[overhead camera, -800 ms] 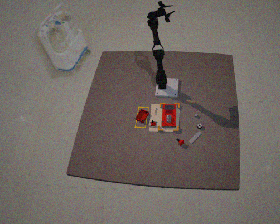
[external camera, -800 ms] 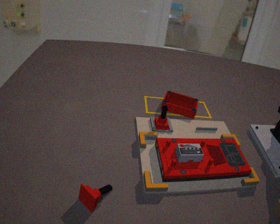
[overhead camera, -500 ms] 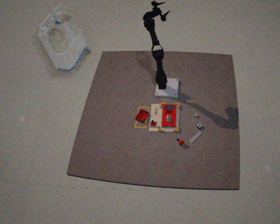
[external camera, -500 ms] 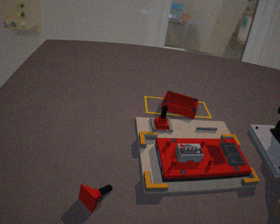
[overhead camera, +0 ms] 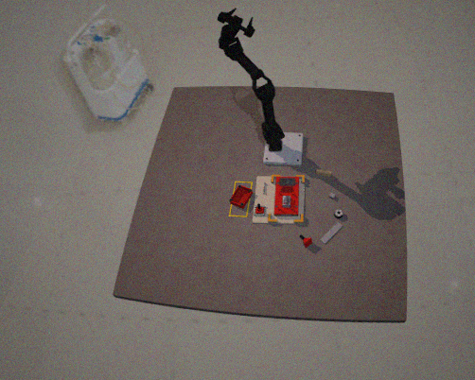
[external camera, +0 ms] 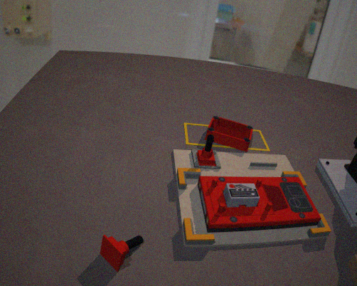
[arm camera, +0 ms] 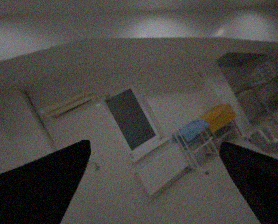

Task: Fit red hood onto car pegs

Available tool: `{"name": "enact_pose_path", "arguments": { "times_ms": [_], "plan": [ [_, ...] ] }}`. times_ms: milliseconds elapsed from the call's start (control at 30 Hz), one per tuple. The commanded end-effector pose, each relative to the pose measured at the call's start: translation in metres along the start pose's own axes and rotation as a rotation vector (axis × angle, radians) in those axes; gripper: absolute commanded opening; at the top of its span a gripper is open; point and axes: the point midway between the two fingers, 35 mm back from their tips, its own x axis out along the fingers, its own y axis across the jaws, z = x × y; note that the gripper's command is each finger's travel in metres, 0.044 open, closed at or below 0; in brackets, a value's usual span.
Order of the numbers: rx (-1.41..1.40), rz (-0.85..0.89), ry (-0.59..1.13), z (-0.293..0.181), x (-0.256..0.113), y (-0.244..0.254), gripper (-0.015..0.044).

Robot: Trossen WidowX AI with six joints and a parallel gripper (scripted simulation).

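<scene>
The red hood (overhead camera: 240, 197) (external camera: 230, 131) lies at a slant across the yellow outline beside the jig; its upper side looks hollow, with a dark spot at each corner. The red chassis (overhead camera: 293, 208) (external camera: 263, 221) sits in the pale jig (overhead camera: 261, 187) (external camera: 256, 237). The grey engine block (overhead camera: 286, 201) (external camera: 244, 200) stands on its deck, with red pegs around it; one peg (external camera: 266, 210) shows plainly at the front. My gripper (overhead camera: 243, 15) (arm camera: 154, 147) is wide open and empty, far from the hood and car, beyond the arm's base. The wrist view shows only the room.
A yellow outline (overhead camera: 238, 216) (external camera: 185, 133) marks the table. A red piece with a black stick (overhead camera: 259, 209) (external camera: 206, 159) stands on the jig; a similar one (overhead camera: 307, 241) (external camera: 114, 250) lies loose. A grey bar (overhead camera: 332, 233), a wheel (overhead camera: 338, 214) and the arm's white base (overhead camera: 293, 142) are nearby.
</scene>
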Motion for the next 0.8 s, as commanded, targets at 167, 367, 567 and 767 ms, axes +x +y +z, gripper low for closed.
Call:
{"name": "enact_pose_path", "arguments": {
  "times_ms": [167, 367, 567, 767],
  "plan": [
    [-0.102, 0.31, 0.206, -0.058, -0.078, 0.071, 0.044],
    [-0.121, 0.506, 0.335, -0.08, -0.142, 0.102, 0.044],
    [-0.24, 0.733, 0.464, -0.111, -0.223, 0.125, 0.044],
    [-0.357, 0.963, 0.571, -0.131, -0.309, 0.131, 0.044]
  ]
}}
